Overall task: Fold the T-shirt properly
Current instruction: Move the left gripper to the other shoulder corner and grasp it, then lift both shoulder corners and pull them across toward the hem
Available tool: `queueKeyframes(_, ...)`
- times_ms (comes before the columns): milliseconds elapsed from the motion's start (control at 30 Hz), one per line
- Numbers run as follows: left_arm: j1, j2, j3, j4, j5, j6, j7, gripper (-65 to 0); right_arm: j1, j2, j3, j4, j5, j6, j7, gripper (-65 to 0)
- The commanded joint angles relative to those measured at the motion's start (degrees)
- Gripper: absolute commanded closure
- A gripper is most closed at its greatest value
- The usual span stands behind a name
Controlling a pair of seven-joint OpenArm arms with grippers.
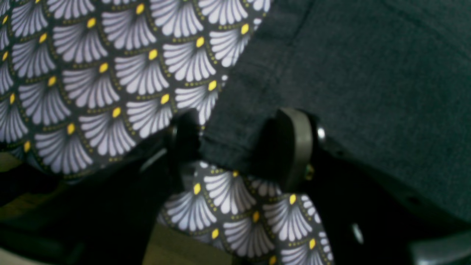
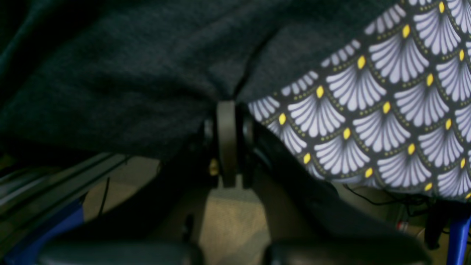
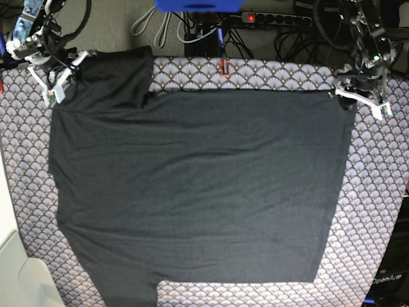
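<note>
The patterned tablecloth fills the base view, and the T-shirt lies spread flat over most of it, its body running left to right across the frame. The straight hem is at the right. One sleeve reaches up at the upper left and the other pokes down at the lower left edge. So the long axis of the T-shirt is the horizontal of the frame, and both arms sit along its top edge, one at each end.

The right gripper is at the upper left of the base view, at the sleeve. In its wrist view the right gripper has its fingers pressed together, with dark cloth bunched right at their tips, so it looks clamped on the T-shirt.

The left gripper is at the upper right, at the hem corner. Its wrist view shows the left gripper with fingers standing apart and the cloth corner lying between them, not yet pinched.

From both grippers the bulk of the T-shirt lies toward the bottom of the frame, so a fold would likely carry the top edge downward.
</note>
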Motion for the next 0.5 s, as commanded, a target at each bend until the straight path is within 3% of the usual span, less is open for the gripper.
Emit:
queueKeyframes(0,0.48,-0.06,-0.07,-0.23,0.13,0.10,3.45,-32.5,-0.05,0.66,0.22,0.74,0.42,0.78,0.63,0.0)
queueKeyframes(233,0.48,-0.32,0.02,-0.32,0.13,0.10,3.54,-29.7,-0.05,1.27,0.31,0.74,0.42,0.78,0.63,0.0)
queueKeyframes(433,0.57,-0.14,0.02,-0.32,0.13,0.10,3.54,0.0,-0.14,1.36,0.31,0.83,0.42,0.78,0.63,0.0)
queueKeyframes(467,0.57,-0.14,0.02,-0.32,0.13,0.10,3.54,0.0,-0.14,1.36,0.31,0.92,0.42,0.78,0.63,0.0)
